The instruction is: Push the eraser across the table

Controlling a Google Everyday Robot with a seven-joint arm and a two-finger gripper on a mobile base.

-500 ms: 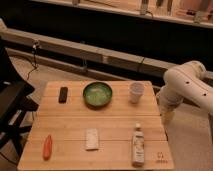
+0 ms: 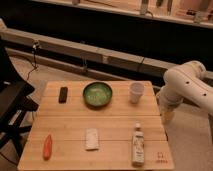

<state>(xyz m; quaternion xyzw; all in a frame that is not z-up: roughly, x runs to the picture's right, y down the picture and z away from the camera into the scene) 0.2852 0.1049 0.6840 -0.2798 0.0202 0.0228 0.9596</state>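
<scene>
No change since half a second ago: gripper (image 2: 167, 118) remains beside the table (image 2: 120, 125) right edge, jaw state indeterminate, black eraser (image 2: 63, 94) unpushed.

End effector (image 2: 167, 119) indistinct beside table (image 2: 116, 126)

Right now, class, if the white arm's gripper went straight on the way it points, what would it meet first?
The gripper hangs just beyond the light wooden table's edge, pointing down; probably the floor first, though depth is unclear.
</scene>
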